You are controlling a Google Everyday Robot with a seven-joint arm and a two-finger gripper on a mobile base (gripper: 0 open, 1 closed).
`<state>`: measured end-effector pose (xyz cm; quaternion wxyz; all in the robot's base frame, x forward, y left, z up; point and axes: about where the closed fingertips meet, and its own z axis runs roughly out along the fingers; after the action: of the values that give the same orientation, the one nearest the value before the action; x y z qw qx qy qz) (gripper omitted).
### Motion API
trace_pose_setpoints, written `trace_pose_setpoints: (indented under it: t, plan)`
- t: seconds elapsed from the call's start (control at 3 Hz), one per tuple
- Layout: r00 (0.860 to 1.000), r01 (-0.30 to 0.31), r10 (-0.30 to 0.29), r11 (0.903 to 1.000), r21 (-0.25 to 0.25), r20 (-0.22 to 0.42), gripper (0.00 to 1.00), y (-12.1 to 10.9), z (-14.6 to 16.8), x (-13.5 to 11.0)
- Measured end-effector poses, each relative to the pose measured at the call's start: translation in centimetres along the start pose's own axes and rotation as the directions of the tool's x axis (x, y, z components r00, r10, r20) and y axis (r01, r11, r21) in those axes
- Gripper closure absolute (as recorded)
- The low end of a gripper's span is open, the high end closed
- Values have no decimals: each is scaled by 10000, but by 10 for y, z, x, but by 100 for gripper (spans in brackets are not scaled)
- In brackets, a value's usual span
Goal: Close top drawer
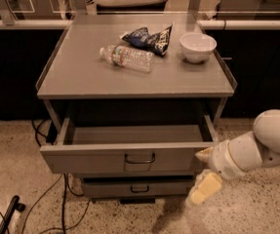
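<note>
The top drawer (90, 157) is a wide grey tray that stands partly out of the cabinet, its inside bare. A small dark loop handle (139, 159) sits at the centre of its flat front. My gripper (201, 176) is at the right end of the drawer front, on a white arm (256, 147) that comes in from the right. Its cream fingers are apart: one fingertip (204, 154) is against the front's right end and the other (204, 189) hangs lower, in front of the drawer below. It holds nothing.
On the cabinet top (81, 77) lie a clear water bottle (127, 57), a dark chip bag (148, 38) and a white bowl (197, 47). A narrower lower drawer front (134, 187) sits beneath. Cables (56, 199) run on the speckled floor at left.
</note>
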<state>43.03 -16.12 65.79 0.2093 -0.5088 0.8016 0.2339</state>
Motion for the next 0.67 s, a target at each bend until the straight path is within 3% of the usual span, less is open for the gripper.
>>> trace_pose_setpoints:
  t: [0.33,0.67]
  plan:
    - [10000,44,-44,10000,26,3,27,-2,0,-3]
    - [9975,701,-703,9966,427,27,50,-58,15,-63]
